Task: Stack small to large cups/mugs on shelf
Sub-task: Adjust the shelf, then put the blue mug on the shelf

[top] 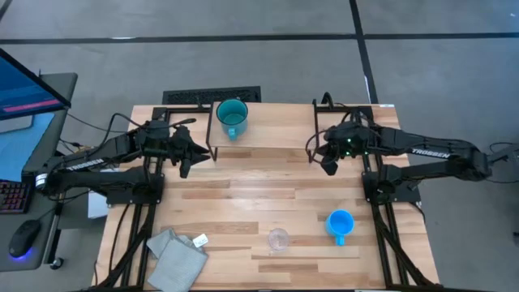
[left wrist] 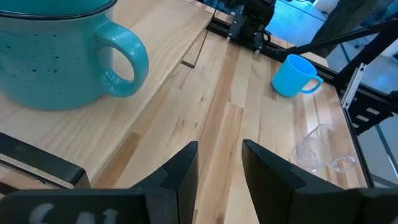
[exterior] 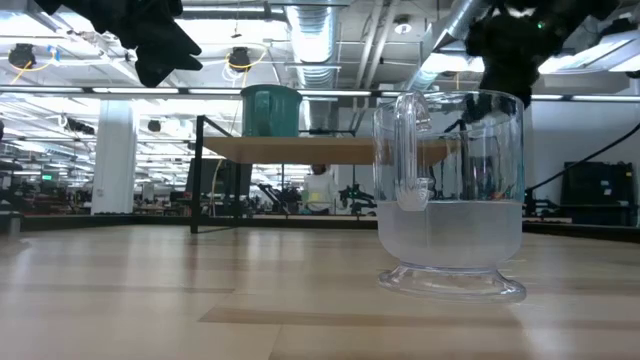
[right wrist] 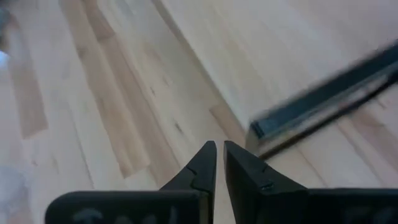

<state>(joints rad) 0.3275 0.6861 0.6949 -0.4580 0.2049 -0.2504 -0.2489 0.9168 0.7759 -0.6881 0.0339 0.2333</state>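
Note:
The large teal mug (top: pixel 232 118) stands upright on the left end of the light-wood shelf (top: pixel 276 130) at the table's far side; it also shows in the left wrist view (left wrist: pixel 56 56). The blue mug (top: pixel 340 225) and the clear cup (top: pixel 278 239) stand on the tabletop near the front edge, the blue mug to the right. My left gripper (top: pixel 187 165) hovers open and empty just left of the shelf, above the table. My right gripper (top: pixel 328 165) hovers shut and empty at the shelf's right front corner.
A grey folded cloth (top: pixel 177 253) with a small white tag lies at the table's front left. The shelf's thin black legs (top: pixel 213 150) stand close to both grippers. Bare tabletop (top: pixel 259 195) lies between the shelf and the two front vessels.

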